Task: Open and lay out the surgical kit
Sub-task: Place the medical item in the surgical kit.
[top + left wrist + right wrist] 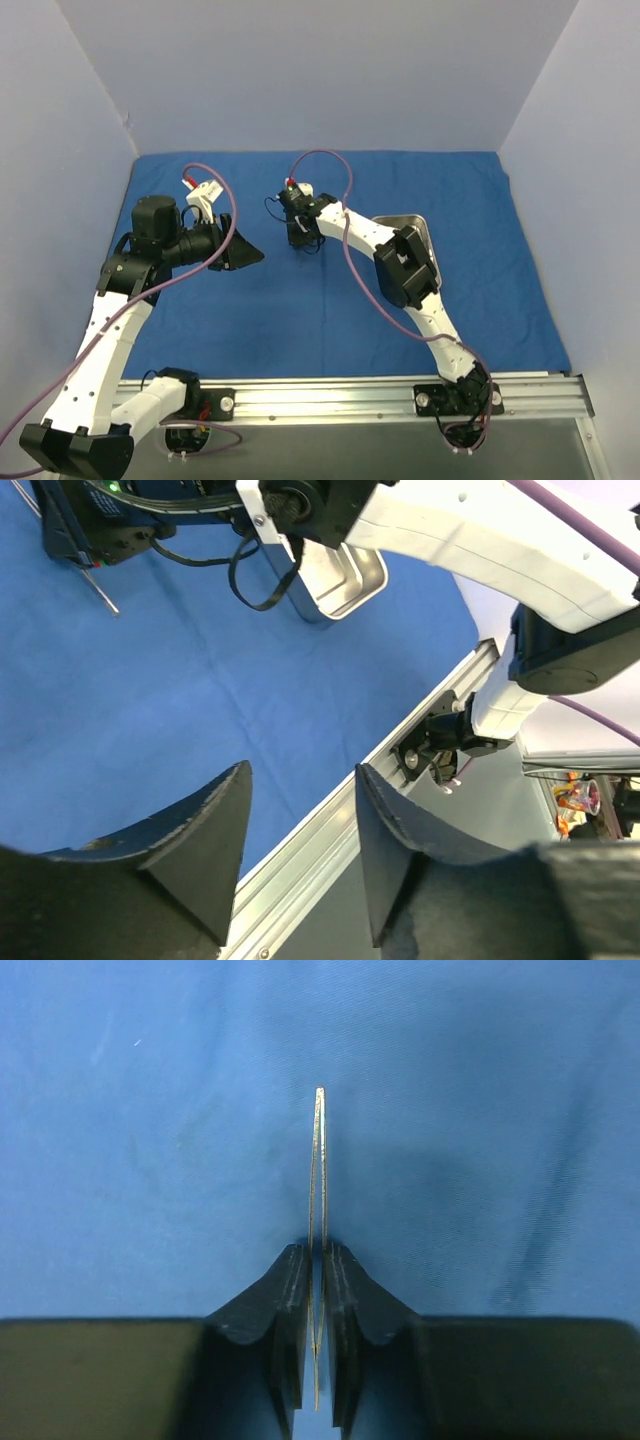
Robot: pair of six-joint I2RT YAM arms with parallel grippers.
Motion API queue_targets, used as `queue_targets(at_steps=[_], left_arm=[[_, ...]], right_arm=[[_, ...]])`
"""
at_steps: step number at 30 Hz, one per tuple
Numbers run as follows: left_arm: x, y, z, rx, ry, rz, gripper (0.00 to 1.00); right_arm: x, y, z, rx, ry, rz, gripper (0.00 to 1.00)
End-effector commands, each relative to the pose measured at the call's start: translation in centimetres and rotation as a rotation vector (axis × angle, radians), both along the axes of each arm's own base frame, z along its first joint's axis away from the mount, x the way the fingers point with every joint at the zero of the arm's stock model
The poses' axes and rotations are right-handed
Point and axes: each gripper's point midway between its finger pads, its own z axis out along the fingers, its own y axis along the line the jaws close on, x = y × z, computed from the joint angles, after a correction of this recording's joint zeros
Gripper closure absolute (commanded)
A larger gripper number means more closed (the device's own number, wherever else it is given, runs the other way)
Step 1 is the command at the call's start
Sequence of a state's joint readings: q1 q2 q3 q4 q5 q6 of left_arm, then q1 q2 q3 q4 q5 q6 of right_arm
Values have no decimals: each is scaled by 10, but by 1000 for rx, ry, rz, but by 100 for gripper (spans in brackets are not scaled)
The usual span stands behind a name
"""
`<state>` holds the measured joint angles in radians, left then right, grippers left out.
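Observation:
The deep-blue drape (480, 280) lies spread flat over the table. The steel tray (410, 222) sits on it right of centre, partly hidden under my right arm; it also shows in the left wrist view (345, 575). My right gripper (302, 238) hangs over the drape's middle, shut on a thin silver instrument (319, 1160) seen edge-on, held roughly level with the cloth. The right gripper (318, 1252) clamps it between both pads. The instrument's tip also shows in the left wrist view (98, 588). My left gripper (245, 255) is open and empty above the drape's left half. No other instruments show.
An aluminium rail (350, 395) runs along the table's near edge, with both arm bases on it. White walls close in the back and both sides. My right arm's links (405, 265) cross above the tray.

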<state>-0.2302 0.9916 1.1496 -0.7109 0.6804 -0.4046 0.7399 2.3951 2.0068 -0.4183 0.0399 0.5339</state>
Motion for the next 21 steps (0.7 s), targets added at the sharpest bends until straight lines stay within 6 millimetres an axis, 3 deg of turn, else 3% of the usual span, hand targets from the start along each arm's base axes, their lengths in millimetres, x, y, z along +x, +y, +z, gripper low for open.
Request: queue_targets(at_steps=[1,5,7,8,10,13,15,16,17,20,21], left_arm=[[0,-7,21,-44,-69,-41,45],[-3,-9,20,-30,-68,-67,36],[-6,-9,18,-14,-65,-74,23],[-6,-10,18,-12,-68,-79,10],[-7,-10,16,-3,-76,-79,4],[-5,-7,9,34,-72,-56,6],[-5,-3,2,69,-58,-31,6],[-1,2,-2,105,-53,13,6],[-1,3,-5,116,-55,15,6],[-5,1,-13,123,-49,-12,6],[-6,0,-16,127,-39,-20,6]], right_arm=[[7,-4,9,-2,-14,-47,88],[-4,-8,-1,-9,21,-57,76],[-6,-8,1,-5,22,-50,66],[-6,-7,7,7,15,-46,63],[-3,-3,18,24,-4,-41,57],[8,0,59,41,-72,-35,51],[18,-12,101,24,-147,-52,39],[20,-22,126,31,-184,-69,37],[22,-35,137,14,-202,-89,34],[21,-109,152,-54,-173,-189,37],[27,-146,151,-87,-169,-241,39]])
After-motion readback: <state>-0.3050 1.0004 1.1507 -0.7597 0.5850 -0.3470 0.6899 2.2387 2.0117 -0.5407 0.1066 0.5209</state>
